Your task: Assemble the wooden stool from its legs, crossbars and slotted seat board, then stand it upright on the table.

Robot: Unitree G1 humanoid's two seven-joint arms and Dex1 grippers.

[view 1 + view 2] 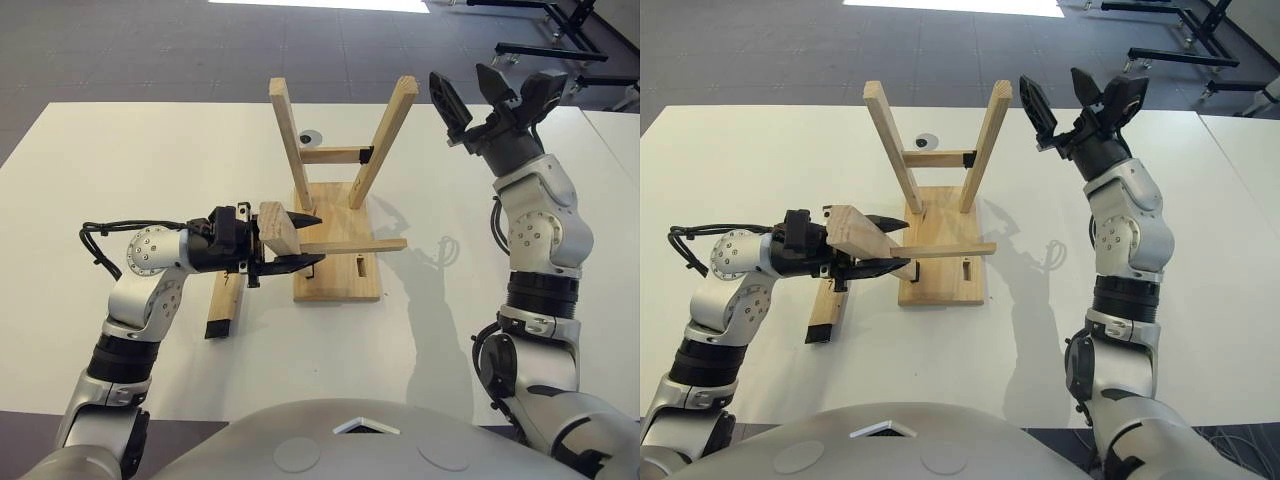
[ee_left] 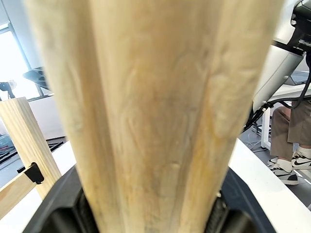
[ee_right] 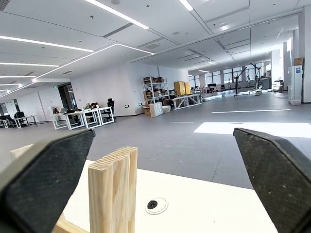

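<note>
The left pincer [image 1: 300, 240] pinches a wooden leg [image 1: 279, 227] above the seat board [image 1: 340, 275], on which two joined legs [image 1: 383, 140] stand, and the right pincer [image 1: 462, 85] hangs spread just beside them.

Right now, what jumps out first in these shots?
The light wooden slotted seat board lies flat mid-table, two pale wooden legs standing up from its far end, joined by a short wooden crossbar. The black two-finger left gripper is shut on a third wooden leg at the board's left edge. The right gripper hangs open, raised right of the upright legs.
</note>
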